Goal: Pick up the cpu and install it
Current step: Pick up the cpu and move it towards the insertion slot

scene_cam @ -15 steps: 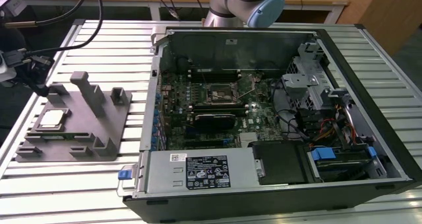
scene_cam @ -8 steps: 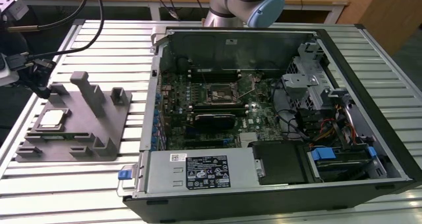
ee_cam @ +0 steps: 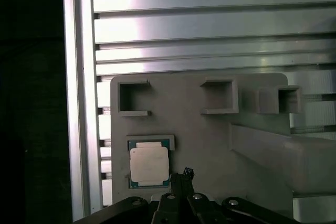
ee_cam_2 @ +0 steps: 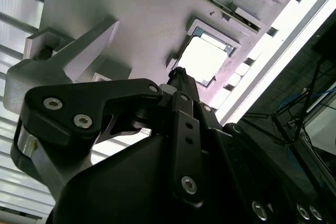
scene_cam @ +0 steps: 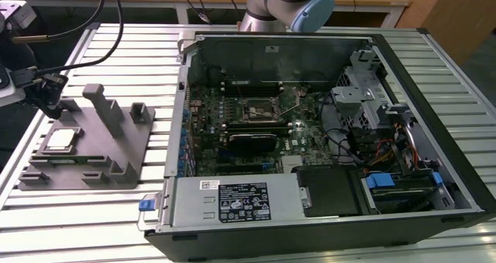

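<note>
At the exterior view's left edge the gripper (scene_cam: 54,111), jaws closed on nothing, hangs close above the cpu (scene_cam: 62,140) in its grey holder (scene_cam: 124,152).

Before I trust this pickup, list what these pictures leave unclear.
- Exterior view: socket too small to tell if empty.
- Second wrist view: end effector itself hides whether it touches the cpu.
- First wrist view: gray fixture cut off at the picture's edge.
</note>
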`<state>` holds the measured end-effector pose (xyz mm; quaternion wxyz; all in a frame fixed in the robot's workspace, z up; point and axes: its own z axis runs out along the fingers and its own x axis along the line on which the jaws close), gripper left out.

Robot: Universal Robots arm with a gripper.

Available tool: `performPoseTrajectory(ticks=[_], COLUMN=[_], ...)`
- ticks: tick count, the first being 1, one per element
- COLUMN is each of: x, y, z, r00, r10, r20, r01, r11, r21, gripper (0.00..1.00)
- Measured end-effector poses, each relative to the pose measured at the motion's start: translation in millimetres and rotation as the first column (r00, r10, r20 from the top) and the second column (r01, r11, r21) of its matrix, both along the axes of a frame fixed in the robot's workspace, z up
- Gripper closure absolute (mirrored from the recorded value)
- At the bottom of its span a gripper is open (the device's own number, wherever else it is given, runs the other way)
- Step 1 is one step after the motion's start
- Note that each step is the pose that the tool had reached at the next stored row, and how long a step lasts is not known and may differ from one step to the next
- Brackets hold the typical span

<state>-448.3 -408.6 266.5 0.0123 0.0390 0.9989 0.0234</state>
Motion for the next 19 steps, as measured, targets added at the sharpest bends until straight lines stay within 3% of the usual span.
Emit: performPoseTrajectory(ticks=[10, 19], x=[-1.5, -9.6], y=[-2.1, -2.5], z=[-16.5, -29.8], r00=[1.0, 1.0], r10=[0.0, 0.0], r20=[-0.0001, 0.0], r01=[0.0, 0.0], r11=[1.0, 1.0], r21=[0.0, 0.0], gripper=[0.89, 0.89])
